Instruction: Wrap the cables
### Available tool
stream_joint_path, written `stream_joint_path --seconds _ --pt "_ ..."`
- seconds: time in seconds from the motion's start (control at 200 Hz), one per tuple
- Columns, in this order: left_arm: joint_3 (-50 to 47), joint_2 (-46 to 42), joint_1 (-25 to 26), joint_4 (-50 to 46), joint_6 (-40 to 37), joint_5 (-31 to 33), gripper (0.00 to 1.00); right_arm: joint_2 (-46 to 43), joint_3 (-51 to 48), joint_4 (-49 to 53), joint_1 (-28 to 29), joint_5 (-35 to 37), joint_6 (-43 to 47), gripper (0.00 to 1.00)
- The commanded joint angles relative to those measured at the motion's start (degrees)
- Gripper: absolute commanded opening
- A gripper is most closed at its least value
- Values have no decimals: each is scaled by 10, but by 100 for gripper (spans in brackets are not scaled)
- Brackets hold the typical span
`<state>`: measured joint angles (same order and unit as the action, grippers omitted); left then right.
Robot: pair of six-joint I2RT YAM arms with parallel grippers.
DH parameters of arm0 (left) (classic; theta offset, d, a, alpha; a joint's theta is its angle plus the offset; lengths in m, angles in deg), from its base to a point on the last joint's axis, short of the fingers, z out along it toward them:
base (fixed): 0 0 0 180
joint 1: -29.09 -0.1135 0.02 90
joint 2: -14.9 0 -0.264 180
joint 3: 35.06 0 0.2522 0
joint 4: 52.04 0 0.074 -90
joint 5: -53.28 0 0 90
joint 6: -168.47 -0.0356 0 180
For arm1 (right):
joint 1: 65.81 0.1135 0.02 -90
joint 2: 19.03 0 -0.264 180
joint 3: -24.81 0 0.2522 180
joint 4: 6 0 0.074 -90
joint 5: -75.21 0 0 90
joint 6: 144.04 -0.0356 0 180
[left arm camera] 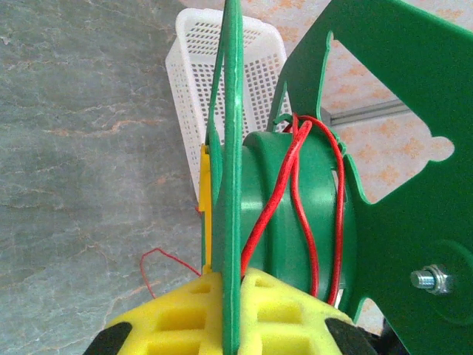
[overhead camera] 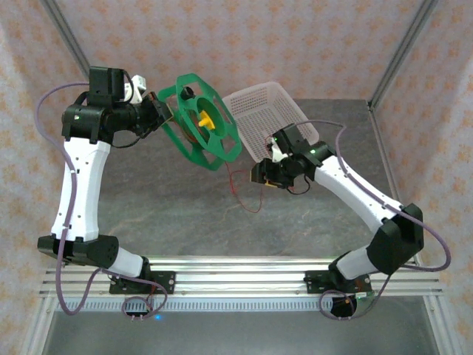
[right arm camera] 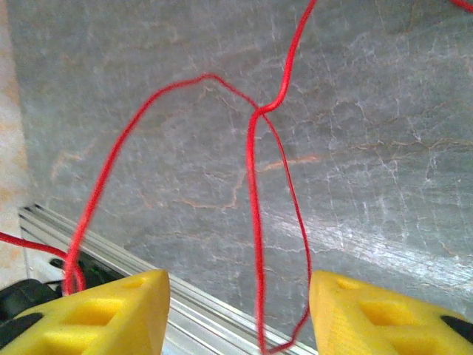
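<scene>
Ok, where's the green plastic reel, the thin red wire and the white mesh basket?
Green plastic reel (left arm camera: 392,89): left wrist view, its wide side plate.
Thin red wire (right arm camera: 253,222): right wrist view, the middle hanging strand.
White mesh basket (overhead camera: 275,111): top view, its mesh floor.

A robot lab booth: aluminium frame posts (overhead camera: 403,52), patterned cloth walls (overhead camera: 259,37), arms (overhead camera: 81,177) bolted to a rail (overhead camera: 236,277).

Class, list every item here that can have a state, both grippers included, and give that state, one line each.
left gripper, shut on the flange of the green spool
green spool, gripped, a few turns of wire on its hub
red wire, partly wound, the rest loose over the table
right gripper, open, loose strands between its fingers
white basket, upright, nothing seen inside
</scene>
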<state>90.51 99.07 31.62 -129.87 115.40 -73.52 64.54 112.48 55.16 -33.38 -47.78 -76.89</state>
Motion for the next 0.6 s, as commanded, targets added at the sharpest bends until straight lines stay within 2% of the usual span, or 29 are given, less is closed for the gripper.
stream_joint_path --seconds 0.0,0.21,0.245,0.345,0.375,0.591 --pt "3 -21 1 31 -8 -17 0 18 4 34 2 11 29 49" --pt "-6 -26 2 36 -8 -20 0 28 -13 25 14 25 32 39" --pt "-8 -26 1 37 -7 -20 0 30 -15 25 18 27 32 34" --pt "-9 -26 1 38 -7 -28 0 27 -13 33 24 56 25 10" --pt "-9 -26 1 38 -8 -33 0 22 -6 44 24 80 24 0" --pt "-29 -58 2 53 -16 -101 0 -30 112 166 18 374 -14 0"
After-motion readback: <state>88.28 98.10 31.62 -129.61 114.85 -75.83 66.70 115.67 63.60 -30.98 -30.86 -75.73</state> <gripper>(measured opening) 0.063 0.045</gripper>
